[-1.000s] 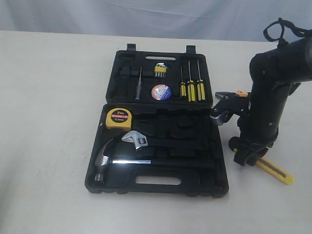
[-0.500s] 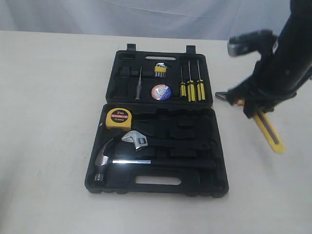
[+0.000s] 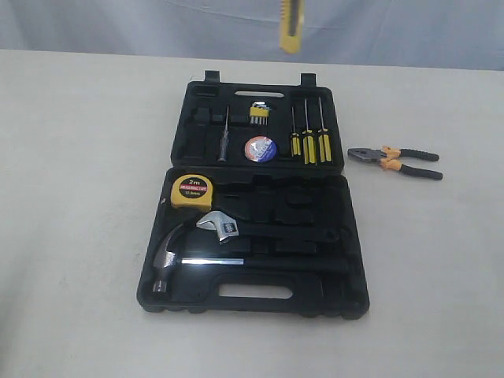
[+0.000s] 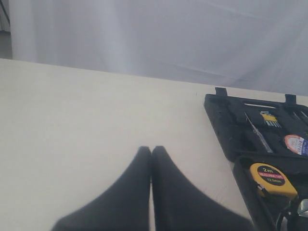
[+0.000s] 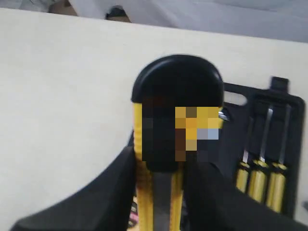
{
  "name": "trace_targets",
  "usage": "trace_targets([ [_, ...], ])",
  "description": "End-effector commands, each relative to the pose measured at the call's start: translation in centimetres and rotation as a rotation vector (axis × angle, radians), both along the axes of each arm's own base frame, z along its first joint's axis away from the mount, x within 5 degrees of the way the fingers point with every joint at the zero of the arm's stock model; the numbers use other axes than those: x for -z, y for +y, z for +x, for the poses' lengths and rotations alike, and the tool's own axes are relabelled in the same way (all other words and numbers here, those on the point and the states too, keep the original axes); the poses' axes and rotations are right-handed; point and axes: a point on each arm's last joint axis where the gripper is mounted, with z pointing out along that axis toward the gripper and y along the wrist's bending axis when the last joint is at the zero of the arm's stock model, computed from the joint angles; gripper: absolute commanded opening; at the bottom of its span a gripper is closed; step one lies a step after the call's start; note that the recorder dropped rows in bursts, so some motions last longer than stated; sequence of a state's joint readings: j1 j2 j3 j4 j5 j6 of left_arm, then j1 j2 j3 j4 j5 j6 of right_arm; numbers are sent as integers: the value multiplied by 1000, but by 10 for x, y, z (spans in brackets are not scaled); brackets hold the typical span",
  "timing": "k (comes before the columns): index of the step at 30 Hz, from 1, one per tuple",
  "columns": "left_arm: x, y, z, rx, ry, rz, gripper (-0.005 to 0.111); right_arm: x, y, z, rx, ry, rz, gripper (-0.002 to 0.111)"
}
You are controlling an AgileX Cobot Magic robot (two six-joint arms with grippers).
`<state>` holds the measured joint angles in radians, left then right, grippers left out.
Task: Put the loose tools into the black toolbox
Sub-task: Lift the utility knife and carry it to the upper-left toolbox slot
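- Toolbox (image 3: pixel 315 279): open, lying apart from the left gripper (image 4: pixel 151 161), whose jaws are pressed together on nothing.
- Knife (image 5: pixel 175 86): clamped between the right gripper's (image 5: pixel 159 197) jaws, held aloft, not yet stowed.
- Pliers (image 3: pixel 396 161): on the table (image 3: pixel 79 197), far from both sets of jaws, left to do.
- Tape measure (image 3: pixel 191 191) and tape roll (image 3: pixel 260 149): seated in the toolbox recesses, done.

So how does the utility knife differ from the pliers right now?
The utility knife is held aloft, clamped in the right gripper; the pliers lie flat on the table beside the black toolbox. The knife is yellow and black; the pliers have black-orange handles. Both are outside the toolbox.
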<state>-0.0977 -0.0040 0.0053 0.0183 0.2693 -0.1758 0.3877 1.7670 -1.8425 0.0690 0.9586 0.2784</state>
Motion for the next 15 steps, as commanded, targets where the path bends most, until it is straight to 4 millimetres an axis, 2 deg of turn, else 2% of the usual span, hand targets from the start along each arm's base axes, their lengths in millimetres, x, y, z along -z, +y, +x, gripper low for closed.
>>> trace_targets([
  [1, -1, 0, 0, 5, -1, 4, 0, 29, 51, 20, -32, -39, -26, -1],
  [5, -1, 0, 0, 5, -1, 4, 0, 69, 94, 29, -16, -54, -85, -1],
  [8, -1, 0, 0, 5, -1, 4, 0, 99, 119, 34, 30, -47, -91, -1],
  [12, -1, 0, 0, 5, -1, 4, 0, 132, 137, 46, 84, -52, -91, -1],
  [15, -1, 0, 0, 5, -1, 4, 0, 152, 142, 57, 116, -69, -113, -1],
])
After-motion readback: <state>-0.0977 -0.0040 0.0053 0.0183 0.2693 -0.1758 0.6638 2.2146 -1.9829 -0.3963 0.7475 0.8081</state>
